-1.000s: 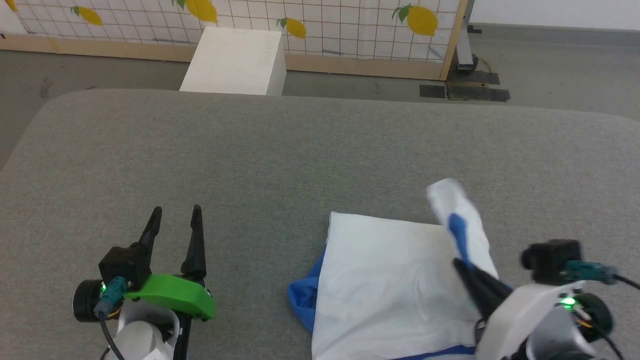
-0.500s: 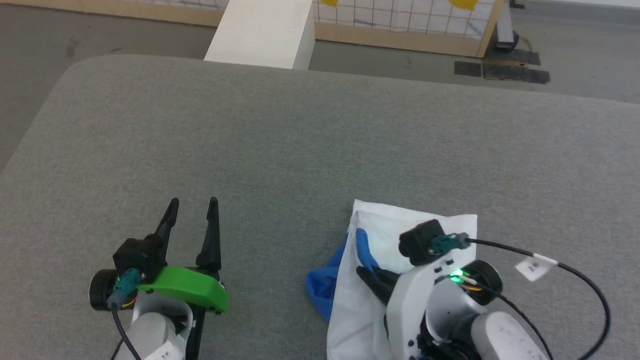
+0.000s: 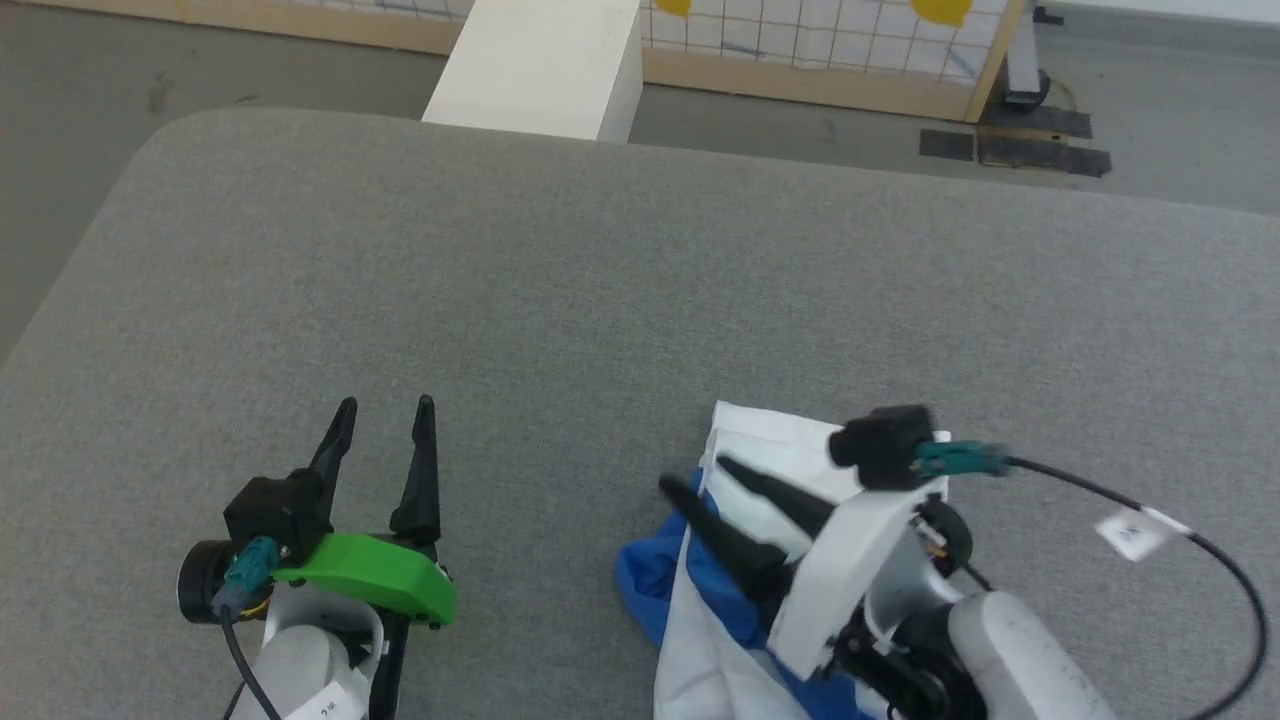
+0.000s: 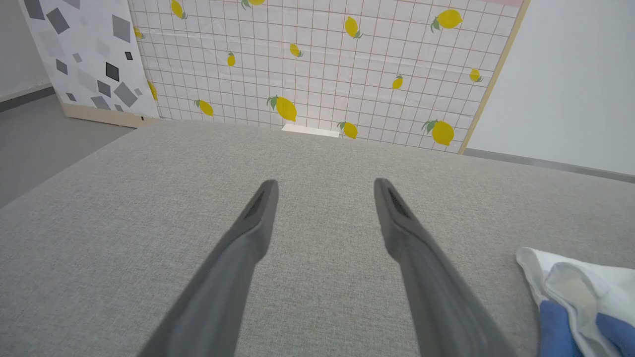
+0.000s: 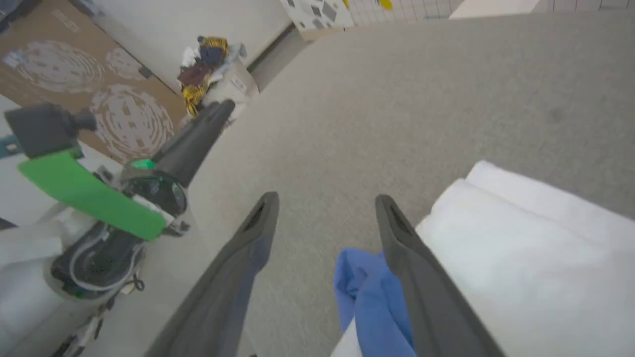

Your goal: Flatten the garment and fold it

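R gripper (image 3: 693,473) open, fingers apart over bunched garment (image 3: 780,440), lower right of frame. L gripper (image 3: 385,403) open, empty, lower left over grey worktop (image 3: 600,300).

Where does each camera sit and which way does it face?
Head view: on the head, facing forward and down at the grey padded surface; left gripper lower left, right gripper over the garment.
Left wrist view: on the left wrist, looking along its open fingers across the surface to the lemon-print panel.
Right wrist view: on the right wrist, looking along its open fingers over the garment's edge; the left gripper shows at left.
Shared: all three catch the garment's blue-and-white edge.
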Tool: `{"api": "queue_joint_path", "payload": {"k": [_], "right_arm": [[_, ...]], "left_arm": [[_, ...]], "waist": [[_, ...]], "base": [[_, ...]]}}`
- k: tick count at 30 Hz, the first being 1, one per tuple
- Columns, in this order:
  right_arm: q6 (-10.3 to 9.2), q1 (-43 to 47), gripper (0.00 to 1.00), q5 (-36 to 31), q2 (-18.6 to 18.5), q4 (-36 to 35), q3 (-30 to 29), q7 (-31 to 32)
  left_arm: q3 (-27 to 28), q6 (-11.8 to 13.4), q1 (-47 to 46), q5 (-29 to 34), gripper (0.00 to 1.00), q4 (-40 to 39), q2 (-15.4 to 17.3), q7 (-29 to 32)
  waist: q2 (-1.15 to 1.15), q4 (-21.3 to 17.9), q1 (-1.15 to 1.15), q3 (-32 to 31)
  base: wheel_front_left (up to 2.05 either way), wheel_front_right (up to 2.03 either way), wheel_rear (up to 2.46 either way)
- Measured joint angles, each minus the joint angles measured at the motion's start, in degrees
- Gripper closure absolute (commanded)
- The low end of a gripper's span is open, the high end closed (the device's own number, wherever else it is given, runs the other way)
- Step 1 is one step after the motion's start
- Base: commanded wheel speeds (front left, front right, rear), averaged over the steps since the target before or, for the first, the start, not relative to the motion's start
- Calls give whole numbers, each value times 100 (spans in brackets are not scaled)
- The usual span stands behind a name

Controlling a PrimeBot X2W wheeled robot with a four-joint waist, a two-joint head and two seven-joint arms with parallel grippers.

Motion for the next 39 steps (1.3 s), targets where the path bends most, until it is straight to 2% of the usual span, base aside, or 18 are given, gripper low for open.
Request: {"api": "queue_joint_path", "payload": {"k": [3,6,13,18,27,31,32,33,34,35,39], "right_arm": [[0,10,0,79,8,-436,-246,-920],[0,226,0,-138,7,-775,-748,-1659],[0,1193,0,-515,-1,-808,-2017,-2304],[-1,1522,0,-171,-11,-147,-2379,-2151],[-1,1363,0,608,-4,1087,-1898,-1038],[0,1094,0,846,-19,1452,-1709,-866],[0,1029,22,850,-22,1533,-1656,-806],[0,988,53,858,-23,1573,-1622,-764],[1,944,72,857,-22,1624,-1591,-714],[1,911,100,850,-23,1652,-1573,-672],[5,828,100,396,-11,1660,-1634,-555]], "left_arm": [[38,-1,29,11,0,-13,1,0],[65,-5,59,12,0,-29,1,0],[91,-8,142,43,0,-80,2,0],[96,-32,142,113,0,-112,0,0],[97,-57,133,122,0,-109,-21,0],[98,-77,133,127,0,-104,-35,0],[100,-77,133,127,0,-103,-43,0],[101,-77,133,127,0,-101,-47,0],[107,-77,133,127,0,-99,-52,0],[118,-77,133,127,0,-98,-55,0],[194,-74,136,129,0,-107,-57,0]], "waist": [[0,-84,0,-87],[0,-186,0,-172],[0,-396,0,-291],[0,-449,0,-278],[0,-345,0,-168],[0,-273,0,-134],[0,-255,0,-127],[0,-242,0,-122],[0,-228,0,-118],[0,-220,0,-115],[0,-264,0,-104]], "base": [[0,0,0],[0,0,0],[0,0,0],[0,0,0],[0,0,0],[0,0,0],[0,0,0],[0,0,0],[0,0,0],[0,0,0],[0,0,0]]}}
